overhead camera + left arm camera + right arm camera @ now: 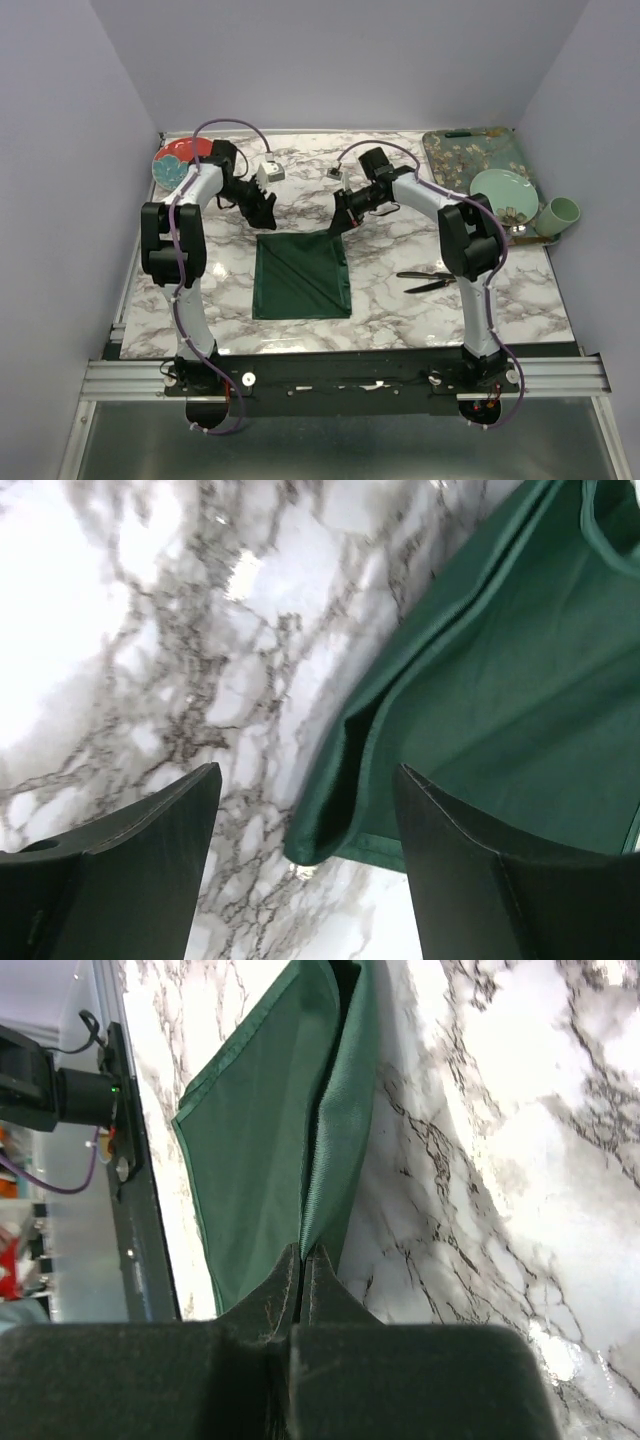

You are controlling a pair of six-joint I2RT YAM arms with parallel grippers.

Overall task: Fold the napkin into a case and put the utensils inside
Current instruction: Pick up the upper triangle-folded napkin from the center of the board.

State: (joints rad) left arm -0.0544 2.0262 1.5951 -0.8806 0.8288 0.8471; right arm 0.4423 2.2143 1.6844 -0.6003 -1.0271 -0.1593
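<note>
The dark green napkin (300,278) lies folded flat in the middle of the marble table. In the left wrist view its layered far-left corner (330,820) sits on the marble between the fingers of my left gripper (308,775), which stands open with both fingers clear of the cloth. My left gripper (265,212) hovers by that corner. My right gripper (335,228) is at the far-right corner, and the right wrist view shows this gripper (303,1252) shut on a raised fold of the napkin (260,1130). The black utensils (428,282) lie right of the cloth.
A teal floral tray (480,155) at the back right holds a pale green plate (503,190), with a green cup (562,213) beside it. A red plate (183,152) and a teal plate (168,172) sit at the back left. A small white camera is mounted on my left gripper.
</note>
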